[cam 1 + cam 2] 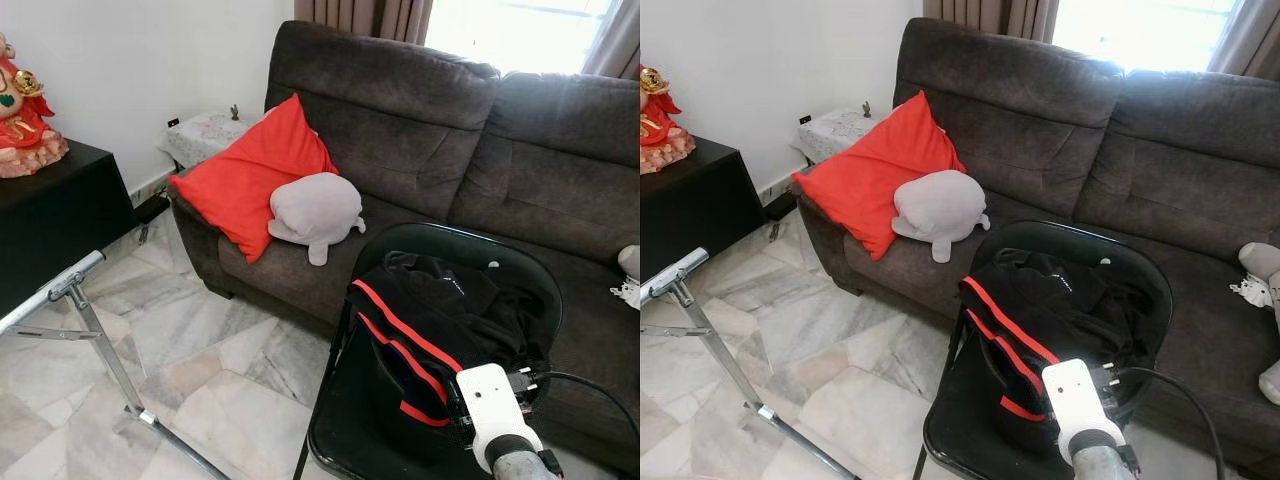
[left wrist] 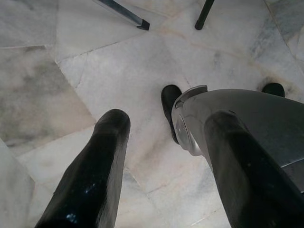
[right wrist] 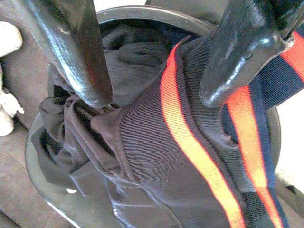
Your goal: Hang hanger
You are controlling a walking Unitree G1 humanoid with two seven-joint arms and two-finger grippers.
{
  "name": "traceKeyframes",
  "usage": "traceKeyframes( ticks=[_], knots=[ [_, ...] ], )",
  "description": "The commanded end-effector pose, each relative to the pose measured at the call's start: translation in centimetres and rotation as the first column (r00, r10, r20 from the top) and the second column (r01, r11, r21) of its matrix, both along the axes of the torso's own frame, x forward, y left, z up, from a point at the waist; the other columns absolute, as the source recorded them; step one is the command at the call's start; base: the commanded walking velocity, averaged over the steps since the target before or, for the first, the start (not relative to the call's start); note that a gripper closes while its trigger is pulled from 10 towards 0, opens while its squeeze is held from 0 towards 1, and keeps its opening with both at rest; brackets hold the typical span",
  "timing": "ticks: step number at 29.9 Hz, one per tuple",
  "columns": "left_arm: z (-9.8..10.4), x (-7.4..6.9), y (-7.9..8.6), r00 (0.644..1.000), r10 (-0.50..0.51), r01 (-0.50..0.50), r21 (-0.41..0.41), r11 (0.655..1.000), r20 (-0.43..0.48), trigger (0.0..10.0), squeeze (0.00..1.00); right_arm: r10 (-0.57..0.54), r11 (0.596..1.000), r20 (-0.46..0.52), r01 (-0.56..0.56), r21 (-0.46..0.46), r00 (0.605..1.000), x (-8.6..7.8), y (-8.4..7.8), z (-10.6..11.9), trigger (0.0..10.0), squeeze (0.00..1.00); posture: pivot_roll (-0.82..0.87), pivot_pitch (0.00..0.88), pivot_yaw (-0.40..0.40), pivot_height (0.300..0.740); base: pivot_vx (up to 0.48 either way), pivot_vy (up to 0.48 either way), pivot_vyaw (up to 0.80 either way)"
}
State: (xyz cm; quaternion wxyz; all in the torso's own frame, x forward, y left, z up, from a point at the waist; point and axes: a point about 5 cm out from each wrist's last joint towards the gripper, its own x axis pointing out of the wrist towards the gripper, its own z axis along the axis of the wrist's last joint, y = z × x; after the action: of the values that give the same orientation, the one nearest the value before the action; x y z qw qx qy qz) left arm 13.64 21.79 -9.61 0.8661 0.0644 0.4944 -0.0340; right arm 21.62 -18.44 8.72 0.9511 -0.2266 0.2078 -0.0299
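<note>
right tool [image 3: 152, 95] fingers spread, just above jacket [image 3: 156, 156] on chair [image 1: 440, 245].

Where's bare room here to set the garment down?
Free: sofa seat between the grey plush and the white toy; marble floor between the metal stand and the chair. Crowded: the chair, piled with the black jacket, right gripper open over it.
</note>
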Motion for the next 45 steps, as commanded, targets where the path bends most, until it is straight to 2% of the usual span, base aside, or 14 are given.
traceKeyframes(
  ticks=[1, 15, 21, 24, 28, 36, 45],
  knots=[
    [-0.2, -0.3, -0.1, 1.0, -0.011, 0.011, 0.002, 1.0, -0.014, 10.0, 0.0, -0.032, 0.999, 0.02, 0.032, -0.016, 0.999, 0.3, -0.7, 0.5, 10.0, 0.0, -0.02, 0.0, -0.023, 0.74, 0.0, 0.0, 0.0],
    [-0.1, -0.2, -0.1, 1.0, -0.011, 0.011, -0.002, 1.0, -0.016, 10.0, 0.0, -0.058, 0.998, 0.004, 0.058, -0.006, 0.998, 0.5, -1.1, -0.1, 10.0, 0.0, -0.02, 0.006, -0.021, 0.74, 0.0, 0.0, 0.0],
    [-0.1, -0.2, -0.1, 1.0, -0.01, 0.01, -0.001, 1.0, -0.015, 10.0, 0.0, -0.043, 0.999, -0.015, 0.043, 0.007, 0.999, 0.3, -0.9, -0.5, 10.0, 0.0, -0.02, 0.01, -0.021, 0.74, 0.0, 0.0, 0.0],
    [-0.1, -0.2, -0.1, 1.0, -0.011, 0.011, -0.001, 1.0, -0.015, 10.0, 0.0, 0.004, 1.0, 0.017, -0.004, 0.024, 1.0, 0.6, -0.3, -0.1, 10.0, 0.0, -0.02, 0.011, -0.02, 0.74, 0.0, 0.0, 0.0],
    [-0.1, -0.2, -0.1, 1.0, -0.01, 0.01, -0.001, 1.0, -0.015, 10.0, 0.0, 0.012, 1.0, 0.025, -0.012, 0.025, 1.0, 0.7, -0.2, 0.1, 10.0, 0.0, -0.02, 0.013, -0.022, 0.74, 0.0, 0.0, 0.0],
    [-0.1, -0.1, -0.1, 1.0, -0.012, 0.012, -0.003, 1.0, -0.015, 10.0, 0.0, -0.019, 1.0, -0.024, 0.019, 0.008, 1.0, 0.0, -0.8, -1.0, 10.0, 0.0, -0.02, 0.014, -0.022, 0.74, 0.0, 0.0, 0.0],
    [-0.1, -0.1, -0.1, 1.0, -0.012, 0.011, -0.004, 1.0, -0.014, 10.0, 0.0, -0.01, 1.0, -0.028, 0.01, 0.008, 1.0, 0.4, -0.9, -1.3, 10.0, 0.0, -0.02, 0.014, -0.023, 0.74, 0.0, 0.0, 0.0]
  ],
)
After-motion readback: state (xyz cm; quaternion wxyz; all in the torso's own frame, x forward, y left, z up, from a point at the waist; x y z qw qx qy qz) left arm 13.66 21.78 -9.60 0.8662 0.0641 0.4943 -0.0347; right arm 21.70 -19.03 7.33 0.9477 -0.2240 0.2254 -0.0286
